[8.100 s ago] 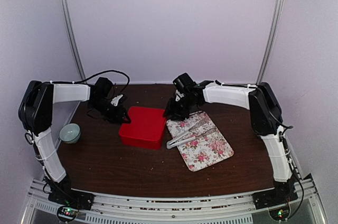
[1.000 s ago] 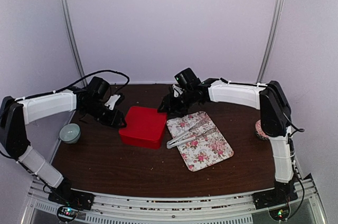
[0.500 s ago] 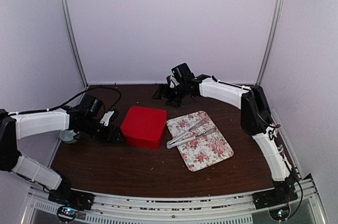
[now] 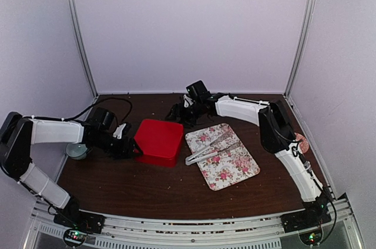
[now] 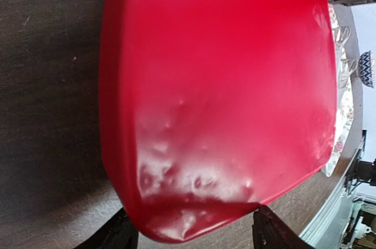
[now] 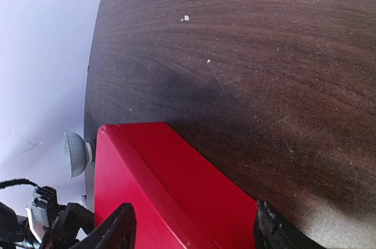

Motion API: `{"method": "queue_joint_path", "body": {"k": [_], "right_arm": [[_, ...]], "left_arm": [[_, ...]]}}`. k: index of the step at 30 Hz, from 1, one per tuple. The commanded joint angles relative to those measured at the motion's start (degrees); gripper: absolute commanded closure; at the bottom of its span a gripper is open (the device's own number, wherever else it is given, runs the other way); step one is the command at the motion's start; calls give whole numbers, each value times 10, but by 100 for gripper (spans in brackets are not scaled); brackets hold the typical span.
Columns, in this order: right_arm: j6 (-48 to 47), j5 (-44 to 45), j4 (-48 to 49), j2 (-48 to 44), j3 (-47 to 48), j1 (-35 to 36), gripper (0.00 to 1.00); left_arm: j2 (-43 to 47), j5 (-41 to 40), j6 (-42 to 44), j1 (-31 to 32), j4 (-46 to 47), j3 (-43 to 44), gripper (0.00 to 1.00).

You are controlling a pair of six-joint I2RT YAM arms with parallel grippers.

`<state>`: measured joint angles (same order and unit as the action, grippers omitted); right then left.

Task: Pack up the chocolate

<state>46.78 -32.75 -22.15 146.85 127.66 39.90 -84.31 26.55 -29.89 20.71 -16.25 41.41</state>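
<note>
We find the left end effector [image 5: 194, 232] at the left side of the red box [image 4: 158, 140], its fingers spread wide astride one corner. We cannot confirm a firm hold. The right end effector [image 6: 194, 225] stands likewise spread over the box's far corner, grip undetermined. The box rests on the counter [image 4: 147, 187] beside the rose tray [image 4: 238, 171], which carries tongs [image 4: 208, 150]. We cannot locate the chocolate in any view.
</note>
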Motion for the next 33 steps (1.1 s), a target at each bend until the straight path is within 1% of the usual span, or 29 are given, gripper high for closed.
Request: {"method": "queue_joint_path", "body": {"k": [1, 8, 14, 19, 24, 28, 31, 33], "right_arm": [[9, -36, 27, -49, -50, 21, 33], [8, -48, 56, -105, -147, 38, 38], [25, -53, 101, -156, -227, 65, 38], [45, -56, 127, -185, -270, 85, 38], [66, -68, 150, -200, -301, 115, 38], [63, -74, 141, -204, -310, 133, 38], [63, -74, 140, -213, -322, 135, 38], [54, -72, 132, -228, -327, 133, 37]], "left_arm": [[-19, 8, -9, -26, 33, 19, 31], [-58, -3, -2, -55, 10, 62, 32], [-97, -10, 18, -71, -18, 116, 32], [-133, -8, 35, -76, -38, 162, 33], [-178, 30, 49, -76, -39, 209, 35], [-209, 66, 61, -74, -40, 248, 38], [-234, 86, 84, -60, -66, 288, 39], [-246, 81, 103, -49, -90, 316, 40]]}}
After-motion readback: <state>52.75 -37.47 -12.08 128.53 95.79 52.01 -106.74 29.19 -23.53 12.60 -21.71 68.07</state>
